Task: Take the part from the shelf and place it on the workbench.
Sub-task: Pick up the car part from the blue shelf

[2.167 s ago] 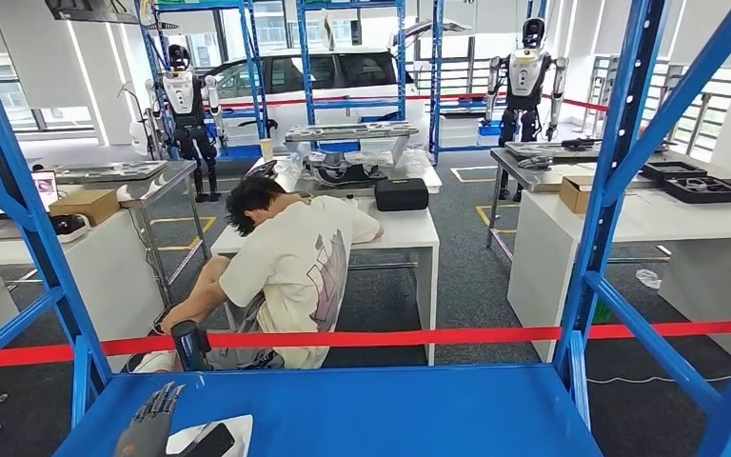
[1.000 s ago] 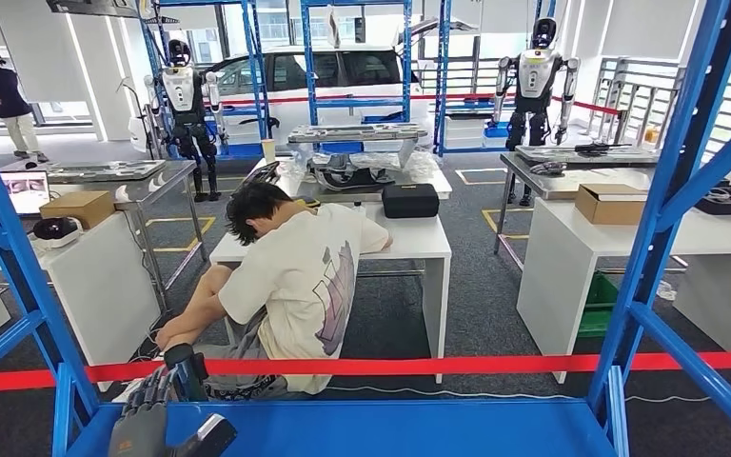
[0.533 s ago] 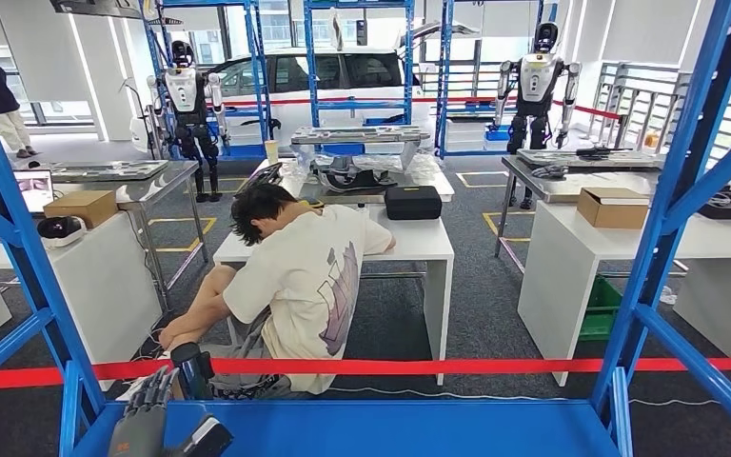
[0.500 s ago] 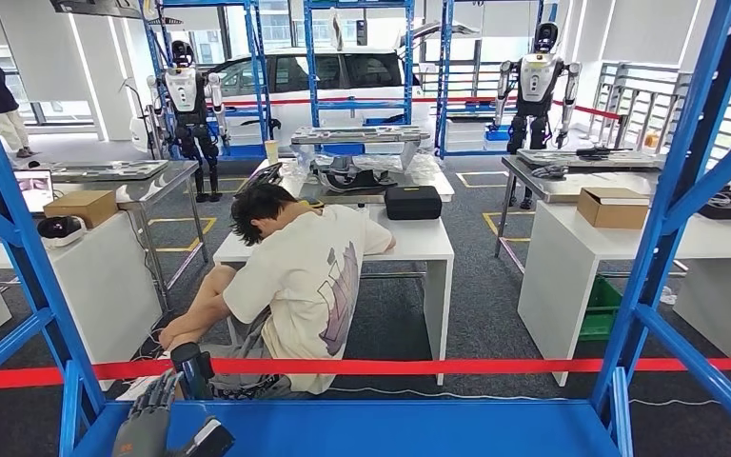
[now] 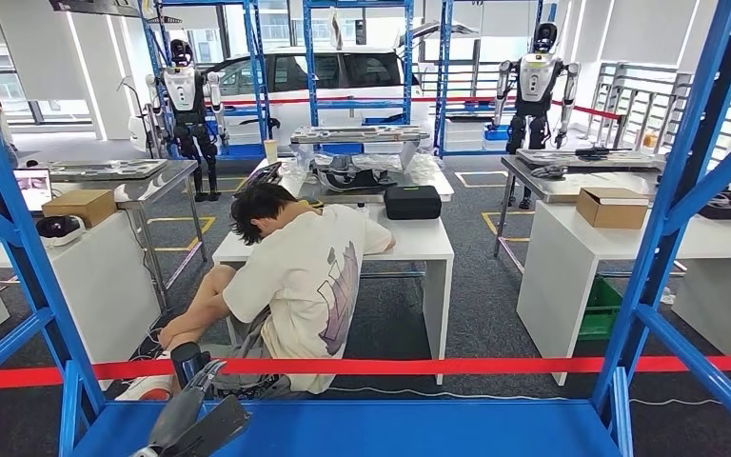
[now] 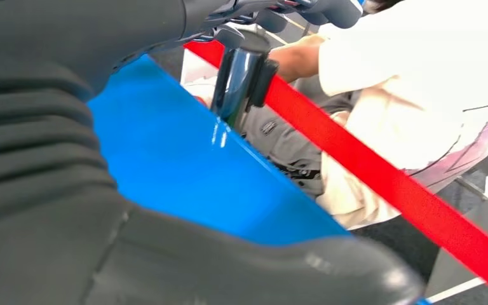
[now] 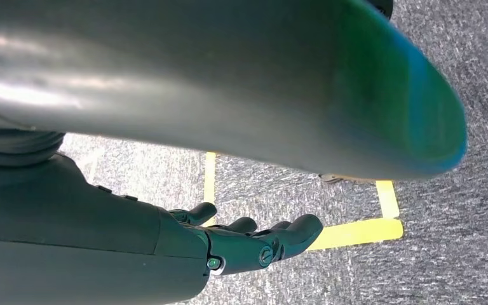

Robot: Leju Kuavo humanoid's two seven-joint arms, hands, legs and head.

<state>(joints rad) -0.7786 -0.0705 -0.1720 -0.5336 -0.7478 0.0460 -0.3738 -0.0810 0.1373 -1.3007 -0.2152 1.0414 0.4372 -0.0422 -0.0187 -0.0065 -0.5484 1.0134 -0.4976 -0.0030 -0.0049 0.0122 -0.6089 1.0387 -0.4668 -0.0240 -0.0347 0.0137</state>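
Note:
At the front left of the blue shelf board (image 5: 390,428), my left hand (image 5: 179,414) is turned on edge. Its fingers are just above the board and hold nothing. In the left wrist view the ribbed cover (image 6: 38,127) and thick thumb (image 6: 260,267) are in front, and the blue shelf board (image 6: 184,171) lies beyond them. My right hand (image 7: 254,238) hangs over grey carpet, its fingers loosely apart with nothing in them.
Blue shelf uprights (image 5: 671,190) frame the view on both sides. A red barrier tape (image 5: 438,365) runs from a black post (image 5: 187,364) just behind the shelf. A person (image 5: 295,276) crouches by a white table (image 5: 419,238). Another white table (image 5: 619,228) stands at the right.
My left hand has turned from lying spread and flat to edge-on. The camera has also shifted slightly since 2.2 s ago.

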